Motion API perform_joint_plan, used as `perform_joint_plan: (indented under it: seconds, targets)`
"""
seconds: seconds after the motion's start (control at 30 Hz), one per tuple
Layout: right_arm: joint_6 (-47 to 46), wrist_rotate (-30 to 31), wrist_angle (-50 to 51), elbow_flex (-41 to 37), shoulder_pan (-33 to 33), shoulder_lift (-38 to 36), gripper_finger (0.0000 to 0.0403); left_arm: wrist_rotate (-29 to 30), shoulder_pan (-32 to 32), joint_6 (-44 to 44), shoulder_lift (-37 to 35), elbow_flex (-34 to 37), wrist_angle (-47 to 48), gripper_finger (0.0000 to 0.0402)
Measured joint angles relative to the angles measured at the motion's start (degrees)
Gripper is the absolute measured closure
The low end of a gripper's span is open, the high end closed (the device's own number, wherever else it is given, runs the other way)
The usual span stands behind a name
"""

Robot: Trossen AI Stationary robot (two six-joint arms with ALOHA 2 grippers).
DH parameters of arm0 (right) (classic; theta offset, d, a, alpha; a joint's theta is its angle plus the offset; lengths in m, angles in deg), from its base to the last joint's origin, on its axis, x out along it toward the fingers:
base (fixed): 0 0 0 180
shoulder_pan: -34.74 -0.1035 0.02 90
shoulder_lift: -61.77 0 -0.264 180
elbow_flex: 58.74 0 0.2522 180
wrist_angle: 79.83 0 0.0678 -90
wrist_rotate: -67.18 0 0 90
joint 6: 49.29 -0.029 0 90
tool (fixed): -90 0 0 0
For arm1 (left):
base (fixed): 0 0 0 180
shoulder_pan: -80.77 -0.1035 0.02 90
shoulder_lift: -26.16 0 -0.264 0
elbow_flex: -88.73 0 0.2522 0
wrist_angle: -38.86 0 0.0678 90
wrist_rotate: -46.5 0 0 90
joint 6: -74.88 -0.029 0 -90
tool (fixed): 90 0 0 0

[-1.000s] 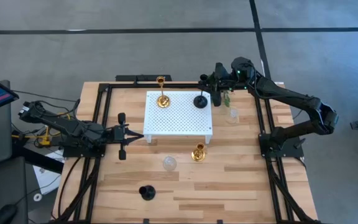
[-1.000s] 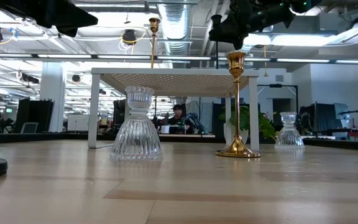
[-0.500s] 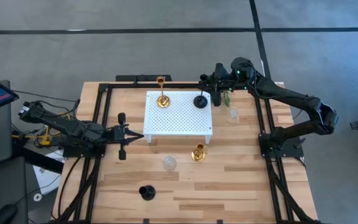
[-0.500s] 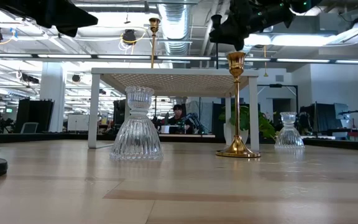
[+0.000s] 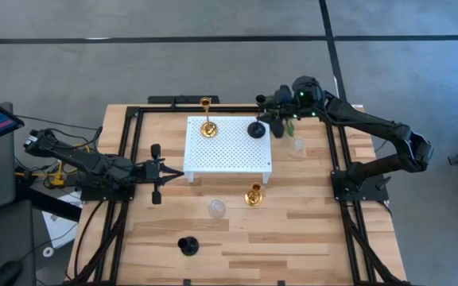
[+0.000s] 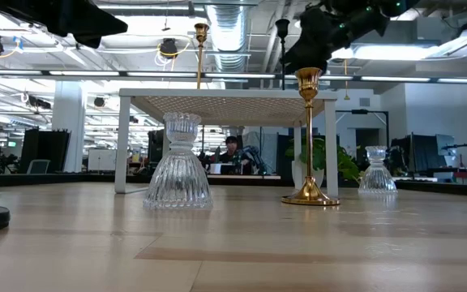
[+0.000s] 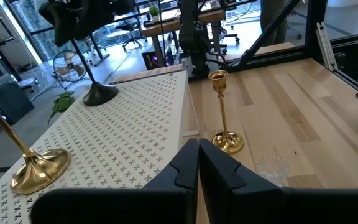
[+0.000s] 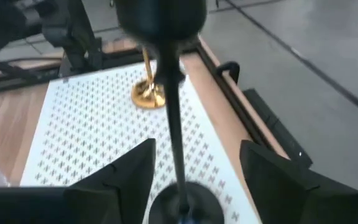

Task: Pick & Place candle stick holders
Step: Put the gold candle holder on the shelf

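right gripper (image 5: 270, 107): over the white stand's 1 o'clock corner, fingers (image 8: 123, 177) spread wide on either side of the tall black holder's stem, not gripping it
left gripper (image 5: 156, 171): high at the table's 9 o'clock side, fingers pressed together, holding nothing, just off the stand's edge
tall black holder (image 5: 256, 128): upright on the white stand near its 1 o'clock corner, round base flat on the perforated top
tall gold holder on stand (image 5: 207, 125): upright near the stand's 11 o'clock corner
white stand (image 5: 229, 159): perforated top, at the table's 12 o'clock half
second gold holder (image 5: 254, 195): upright on the wood, just off the stand's 5 o'clock corner
squat glass holder (image 5: 216, 209): on the wood at 6 o'clock of the stand
short black holder (image 5: 187, 246): near the table's 7 o'clock edge
small glass holder (image 5: 297, 146): on the wood at 3 o'clock of the stand, near the green plant (image 5: 290, 123)
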Motion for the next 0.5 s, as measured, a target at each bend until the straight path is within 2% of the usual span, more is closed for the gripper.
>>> perform_joint_plan:
  seconds: [0.2,0.5]
  targets:
    - [2.67,0.15,4.07,0.0,0.0,-2.03,0.0172,0.0,0.01,0.01,0.01,0.0,0.04,0.0389]
    - [1.49,0.13,15.49,0.0,-0.7,-10.01,0.0208,0.0,0.0,0.0,0.0,0.0,0.17,0.0389]
